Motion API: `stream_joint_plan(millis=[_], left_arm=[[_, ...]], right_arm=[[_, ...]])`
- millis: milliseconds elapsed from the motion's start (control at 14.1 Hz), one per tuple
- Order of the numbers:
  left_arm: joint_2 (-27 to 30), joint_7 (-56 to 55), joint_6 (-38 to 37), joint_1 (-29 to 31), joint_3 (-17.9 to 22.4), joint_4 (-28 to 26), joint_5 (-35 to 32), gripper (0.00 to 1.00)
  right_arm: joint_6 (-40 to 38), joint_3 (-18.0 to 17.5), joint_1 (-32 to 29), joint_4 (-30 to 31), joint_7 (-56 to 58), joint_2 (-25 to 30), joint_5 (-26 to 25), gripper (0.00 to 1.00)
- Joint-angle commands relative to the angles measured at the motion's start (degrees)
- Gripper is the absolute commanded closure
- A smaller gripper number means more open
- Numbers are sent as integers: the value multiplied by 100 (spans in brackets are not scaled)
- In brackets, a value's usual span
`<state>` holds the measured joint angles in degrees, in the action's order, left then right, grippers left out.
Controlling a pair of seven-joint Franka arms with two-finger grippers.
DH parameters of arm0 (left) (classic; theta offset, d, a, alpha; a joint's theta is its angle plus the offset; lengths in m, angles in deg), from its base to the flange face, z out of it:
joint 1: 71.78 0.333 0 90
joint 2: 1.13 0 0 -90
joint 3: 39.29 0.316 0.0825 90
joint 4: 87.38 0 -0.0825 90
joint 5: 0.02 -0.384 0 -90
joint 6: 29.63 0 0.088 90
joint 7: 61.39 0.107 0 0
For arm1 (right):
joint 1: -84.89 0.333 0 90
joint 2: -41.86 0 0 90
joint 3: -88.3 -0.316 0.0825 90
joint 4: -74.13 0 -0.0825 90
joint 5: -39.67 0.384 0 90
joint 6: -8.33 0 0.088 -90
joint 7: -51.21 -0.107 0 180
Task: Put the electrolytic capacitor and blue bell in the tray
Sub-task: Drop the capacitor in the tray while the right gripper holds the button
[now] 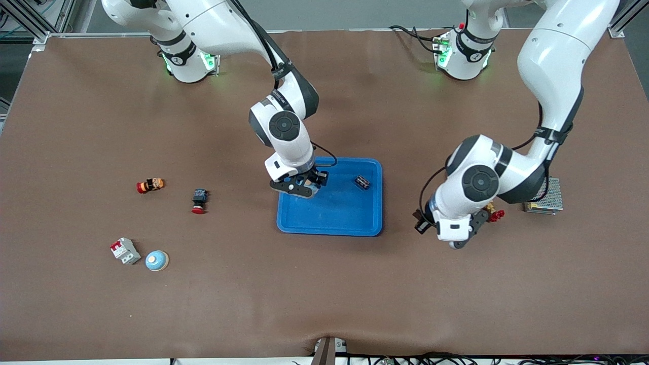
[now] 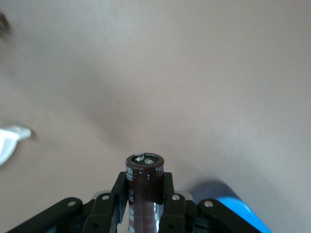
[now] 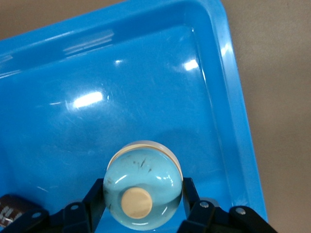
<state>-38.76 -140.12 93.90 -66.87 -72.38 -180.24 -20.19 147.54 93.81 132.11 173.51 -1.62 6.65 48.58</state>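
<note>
Two grippers loaded, right gripper [image 1: 304,186] pinching blue bell [image 3: 143,190] over tray [image 1: 329,223] mid-frame, left gripper [image 1: 446,228] clamping electrolytic capacitor [image 2: 144,189] center-right over table.

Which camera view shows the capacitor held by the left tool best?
The left wrist view: the brown capacitor is at the bottom centre, clamped in the left tool, its top terminals visible. In the front view the left arm's wrist hides it. The right wrist view does not show this capacitor.

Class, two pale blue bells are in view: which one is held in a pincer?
The bell clamped in the right pincer over the tray; the other bell sits on the table beside the white breaker.
</note>
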Motion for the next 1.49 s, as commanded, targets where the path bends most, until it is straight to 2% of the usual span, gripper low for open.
stream_joint_plan(millis=[0, 142, 425, 708, 849, 1132, 1415], left_arm=[[19, -387, -128, -358, -4, 66, -31, 100], [-103, -668, -84, -622, 4, 93, -31, 100], [-437, -977, 38, -1096, 40, 488, -31, 100], [-710, -1021, 461, -1246, 75, 523, -49, 100], [-903, -1021, 531, -1448, 180, 672, -66, 100], [-974, -1021, 610, -1975, 663, 787, -49, 100], [-1150, -1013, 777, -2055, 681, 822, -58, 100]], right_arm=[[368, 65, 139, 450, -87, 216, -100, 62], [484, 65, 148, 521, -87, 216, -100, 62], [703, 65, 148, 697, -87, 208, -100, 62], [747, 65, 165, 697, -87, 190, -100, 62], [756, 65, 165, 697, -96, 181, -100, 62], [862, 65, 174, 697, -87, 137, -100, 62], [932, 65, 192, 697, -87, 128, -100, 62]])
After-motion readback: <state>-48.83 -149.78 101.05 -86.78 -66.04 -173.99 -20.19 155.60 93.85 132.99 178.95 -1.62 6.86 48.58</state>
